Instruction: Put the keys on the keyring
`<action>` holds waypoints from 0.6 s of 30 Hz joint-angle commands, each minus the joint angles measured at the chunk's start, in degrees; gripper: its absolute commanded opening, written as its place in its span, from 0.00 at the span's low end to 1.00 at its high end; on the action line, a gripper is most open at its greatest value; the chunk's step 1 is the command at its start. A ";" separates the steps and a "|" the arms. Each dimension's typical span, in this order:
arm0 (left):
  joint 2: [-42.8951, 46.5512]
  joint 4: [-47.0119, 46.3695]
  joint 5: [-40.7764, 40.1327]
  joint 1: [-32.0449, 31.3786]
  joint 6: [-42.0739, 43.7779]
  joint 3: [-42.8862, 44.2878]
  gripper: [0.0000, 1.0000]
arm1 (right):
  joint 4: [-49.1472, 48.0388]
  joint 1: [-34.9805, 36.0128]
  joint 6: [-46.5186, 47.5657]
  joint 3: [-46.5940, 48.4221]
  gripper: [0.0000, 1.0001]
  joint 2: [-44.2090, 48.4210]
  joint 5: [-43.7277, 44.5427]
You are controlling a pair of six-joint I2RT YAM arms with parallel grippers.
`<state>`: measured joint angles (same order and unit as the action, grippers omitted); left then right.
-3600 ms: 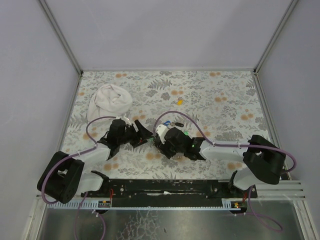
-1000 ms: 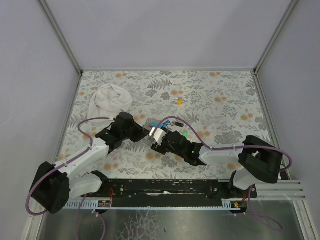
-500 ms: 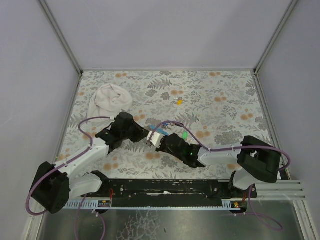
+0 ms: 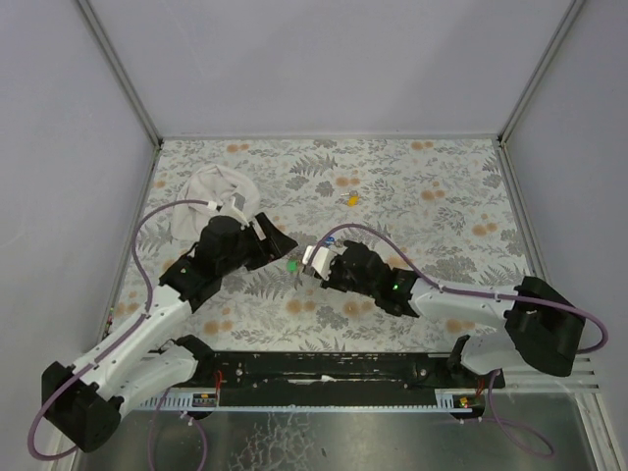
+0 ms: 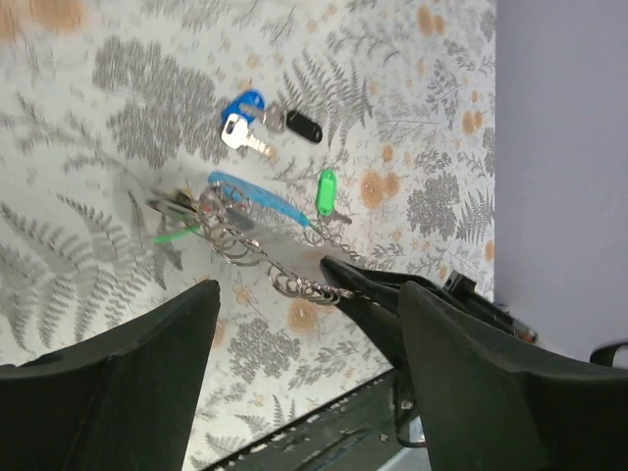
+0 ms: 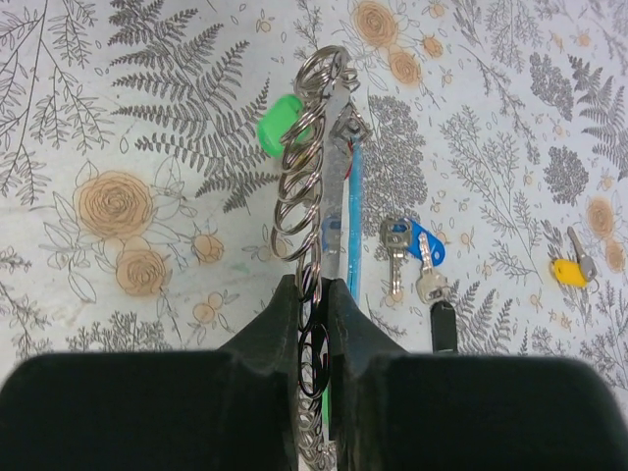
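The keyring (image 6: 312, 186), a chain of metal rings with a light-blue curved piece (image 6: 354, 196), hangs stretched from my right gripper (image 6: 314, 287), which is shut on its near rings. A green key (image 6: 278, 123) lies by the chain's far end; whether it is attached I cannot tell. A blue key (image 6: 424, 243) and a black key (image 6: 444, 324) lie together on the table to the right, a yellow key (image 6: 568, 271) farther off. My left gripper (image 5: 309, 294) stands open and empty above the keyring (image 5: 250, 245), apart from it. From above, the left gripper (image 4: 273, 243) and right gripper (image 4: 312, 263) face each other.
A white cloth bundle (image 4: 214, 191) lies at the back left, just behind my left arm. The yellow key (image 4: 350, 198) sits alone on the floral table cover (image 4: 442, 186) toward the back. Grey walls close in three sides.
My left gripper opened, let go of the keyring and pulled back up. My right gripper shut on the ring chain and now holds it alone.
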<state>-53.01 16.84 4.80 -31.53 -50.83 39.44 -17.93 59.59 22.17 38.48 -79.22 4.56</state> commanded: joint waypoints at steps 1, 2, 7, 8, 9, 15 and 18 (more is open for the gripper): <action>3.92 4.43 -2.05 -0.29 15.61 5.03 0.76 | 5.05 -3.95 1.42 4.54 0.00 5.63 -10.34; 4.43 4.79 -2.14 -0.29 18.78 5.60 0.78 | 5.96 -4.88 1.64 4.69 0.00 6.51 -11.94; 6.28 2.95 0.19 -0.29 29.29 5.58 0.84 | 11.61 -9.14 2.92 6.16 0.00 10.90 -21.23; 6.80 1.46 1.09 -0.29 30.83 4.90 0.84 | 12.50 -10.01 3.10 6.43 0.00 11.68 -22.88; 7.31 0.27 2.04 -0.30 32.07 4.08 0.84 | 13.14 -10.77 3.11 6.51 0.00 12.36 -24.32; 8.92 -3.43 11.40 -0.29 41.94 0.39 0.86 | 15.31 -14.30 3.18 6.69 0.00 16.38 -31.48; 9.15 -2.76 16.78 -0.29 47.75 0.49 0.86 | 15.74 -15.09 2.99 6.57 0.00 17.98 -33.97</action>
<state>-44.71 17.72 12.53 -31.53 -14.24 40.40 -1.28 45.60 24.47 41.95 -64.36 -22.33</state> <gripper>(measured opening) 0.854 0.135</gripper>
